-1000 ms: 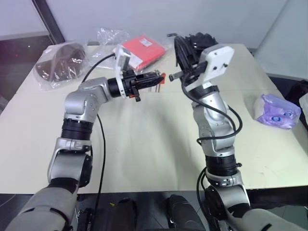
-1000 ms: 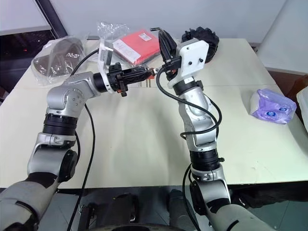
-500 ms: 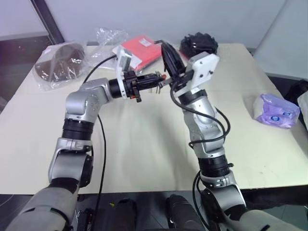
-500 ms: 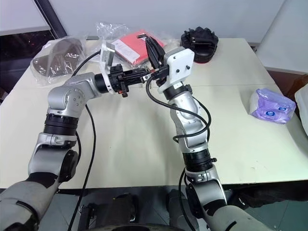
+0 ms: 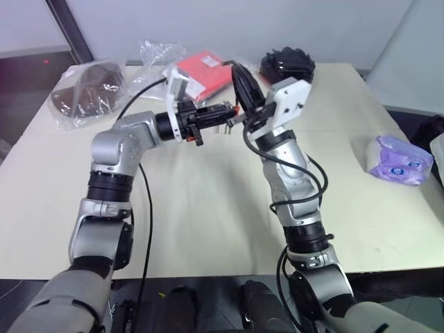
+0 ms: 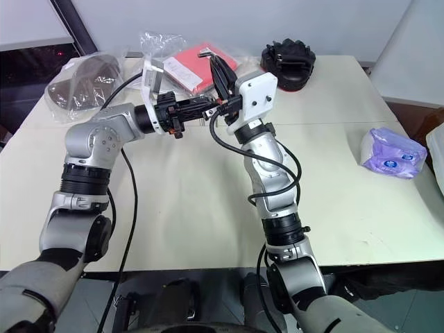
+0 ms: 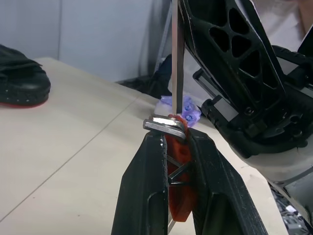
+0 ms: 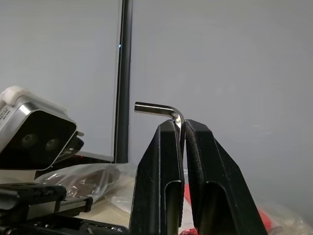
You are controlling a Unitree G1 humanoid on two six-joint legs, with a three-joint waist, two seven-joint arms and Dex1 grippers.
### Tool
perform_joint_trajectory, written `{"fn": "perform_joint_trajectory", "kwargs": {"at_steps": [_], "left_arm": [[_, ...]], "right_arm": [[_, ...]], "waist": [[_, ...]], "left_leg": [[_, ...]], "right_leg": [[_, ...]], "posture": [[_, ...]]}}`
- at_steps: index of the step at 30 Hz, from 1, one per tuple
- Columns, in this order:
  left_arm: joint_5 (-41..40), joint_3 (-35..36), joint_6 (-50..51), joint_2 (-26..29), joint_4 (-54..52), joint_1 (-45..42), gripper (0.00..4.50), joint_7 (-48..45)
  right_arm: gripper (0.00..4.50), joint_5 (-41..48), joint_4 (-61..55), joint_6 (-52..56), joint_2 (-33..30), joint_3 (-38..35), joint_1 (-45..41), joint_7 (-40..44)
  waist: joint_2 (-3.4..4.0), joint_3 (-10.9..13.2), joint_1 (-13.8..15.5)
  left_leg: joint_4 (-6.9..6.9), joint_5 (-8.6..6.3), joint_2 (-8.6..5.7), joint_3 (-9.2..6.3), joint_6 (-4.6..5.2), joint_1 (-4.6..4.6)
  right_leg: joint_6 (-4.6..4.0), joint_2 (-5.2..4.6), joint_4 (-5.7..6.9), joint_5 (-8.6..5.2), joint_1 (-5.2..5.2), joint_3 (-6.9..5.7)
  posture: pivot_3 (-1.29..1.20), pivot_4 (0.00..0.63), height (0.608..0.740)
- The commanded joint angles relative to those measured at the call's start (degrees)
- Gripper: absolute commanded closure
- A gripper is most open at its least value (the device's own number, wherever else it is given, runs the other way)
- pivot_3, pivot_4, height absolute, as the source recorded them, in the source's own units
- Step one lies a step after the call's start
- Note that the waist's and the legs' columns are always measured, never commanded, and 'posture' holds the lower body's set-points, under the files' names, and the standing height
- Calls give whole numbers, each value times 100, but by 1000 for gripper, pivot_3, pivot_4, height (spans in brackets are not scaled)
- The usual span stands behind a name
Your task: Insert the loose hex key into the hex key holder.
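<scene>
My left gripper (image 7: 177, 139) is shut on the red-orange hex key holder (image 7: 178, 181) and holds it level above the far middle of the table (image 5: 208, 194). A short bent key (image 7: 164, 126) lies across the holder's top. My right gripper (image 8: 182, 125) is shut on the loose hex key (image 8: 156, 108), whose bent end sticks out past the fingertips. In the left wrist view the key's straight shank (image 7: 176, 58) runs down to the holder's top. Whether it sits in a hole I cannot tell. From the head camera, the right gripper (image 5: 237, 73) stands just beside the holder (image 5: 234, 109).
At the table's back lie a flat red packet in clear plastic (image 5: 206, 69), a black object (image 5: 286, 64), an empty clear bag (image 5: 159, 50) and a bagged dark item (image 5: 89, 87). A purple packet (image 5: 400, 159) lies at the right edge.
The right gripper has swung left with the loose hex key, closing the gap to the holder in the left gripper. Over the last half second both have stayed nearly still.
</scene>
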Motion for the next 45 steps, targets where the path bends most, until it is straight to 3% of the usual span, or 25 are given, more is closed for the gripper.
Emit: {"fn": "perform_joint_trajectory", "kwargs": {"at_steps": [1,45], "left_arm": [[-149,217,18,47,-214,-224,4450,38],[-124,94,86,-14,-346,-123,4450,-3]], "right_arm": [[4446,-2,-104,-129,3,-32,-127,5],[4446,-55,-283,-9,99,160,-235,50]], "waist": [[0,0,0],[0,0,0]], "left_leg": [[0,0,0,0,0,0],[0,0,0,-1,0,0]], "right_leg": [[0,0,0,0,0,0],[0,0,1,0,-2,0]], "posture": [[0,150,740],[0,150,740]]}}
